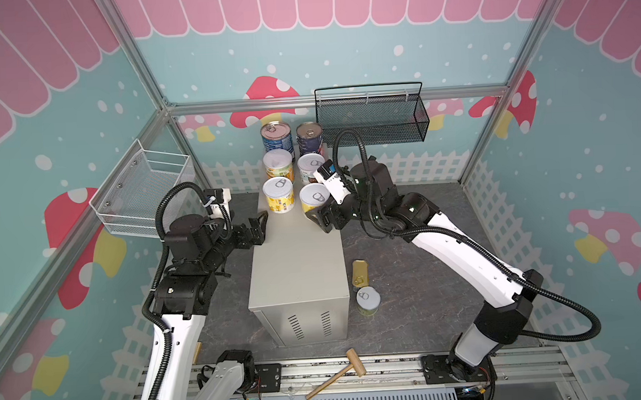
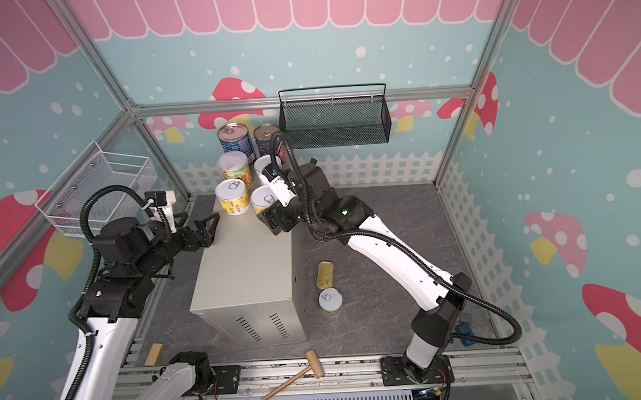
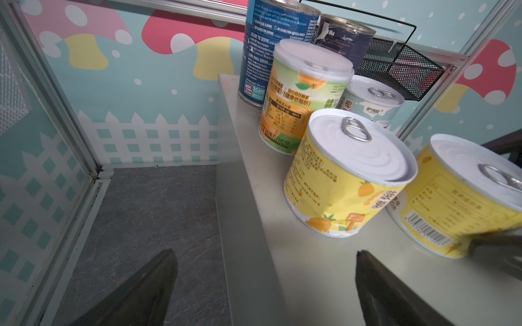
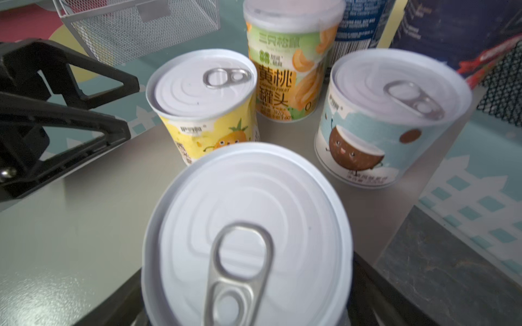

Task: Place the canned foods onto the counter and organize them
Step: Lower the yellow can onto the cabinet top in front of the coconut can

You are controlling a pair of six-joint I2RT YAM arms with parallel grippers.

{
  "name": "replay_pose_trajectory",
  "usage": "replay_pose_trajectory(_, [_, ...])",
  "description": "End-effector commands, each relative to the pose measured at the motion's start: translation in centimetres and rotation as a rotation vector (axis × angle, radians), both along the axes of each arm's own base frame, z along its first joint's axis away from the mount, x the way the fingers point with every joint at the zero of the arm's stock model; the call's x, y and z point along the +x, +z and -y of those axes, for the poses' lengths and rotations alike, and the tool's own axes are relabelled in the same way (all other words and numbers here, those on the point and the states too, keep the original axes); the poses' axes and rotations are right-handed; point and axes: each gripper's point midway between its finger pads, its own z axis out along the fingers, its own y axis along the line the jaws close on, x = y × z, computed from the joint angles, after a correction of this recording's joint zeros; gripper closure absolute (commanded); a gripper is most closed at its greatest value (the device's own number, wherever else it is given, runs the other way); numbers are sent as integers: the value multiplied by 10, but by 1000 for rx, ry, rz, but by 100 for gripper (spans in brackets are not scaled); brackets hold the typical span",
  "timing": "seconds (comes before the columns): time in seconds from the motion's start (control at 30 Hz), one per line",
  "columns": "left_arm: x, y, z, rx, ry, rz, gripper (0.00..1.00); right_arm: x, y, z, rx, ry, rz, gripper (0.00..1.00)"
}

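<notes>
Setting: teal mushroom-print walls, aluminium frame, dark stone-look tabletop [image 1: 419, 289].
Front rail: wooden mallet [image 1: 336, 378] lies flat, with its head toward the table and its handle angled toward the camera.
Counter: beige metal counter [image 1: 298, 268] stands mid-table with its vented end nearest. The near half of its top is bare.
Off the counter: loose short can [image 1: 368, 299] stands upright on the tabletop on the right arm's side, by the vented end. The flat gold tin [image 1: 360, 271] lies just behind it. Whether the two touch is unclear.
Left arm: left gripper [image 1: 259, 226] hovers at the counter's left edge, jaws spread wide with nothing between them.
Right arm: right gripper [image 1: 318, 219] straddles the front-right yellow can [image 1: 313, 197], which stands on the counter top. Its fingers sit close on both sides, but whether they press the can or are clear of it cannot be told.
Front row: front-left yellow can [image 1: 278, 194] stands beside that can with a small gap between them.
Middle row: peach can [image 1: 279, 165] on the left and coconut can [image 1: 306, 168] on the right, partly hidden by the right wrist.
Back row: blue can [image 1: 276, 136] and navy can [image 1: 308, 136], both taller, at the counter's far end.
Arrangement: six cans upright on the counter in two columns.
Walls: white wire basket [image 1: 144, 193] hangs on the left wall and black mesh basket [image 1: 373, 120] on the back wall.
</notes>
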Motion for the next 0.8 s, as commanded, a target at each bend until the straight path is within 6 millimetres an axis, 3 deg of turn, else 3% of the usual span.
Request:
replay_pose_trajectory(0.0, [3, -2, 1, -10, -11, 0, 1, -10, 27, 6, 92, -4, 86, 6])
replay_pose_trajectory(0.4, [2, -2, 6, -15, -40, -2, 0, -10, 19, 8, 158, -22, 134, 5])
replay_pose_trajectory(0.77, [-38, 8, 55, -8, -363, 51, 1, -6, 13, 2, 173, -18, 144, 11])
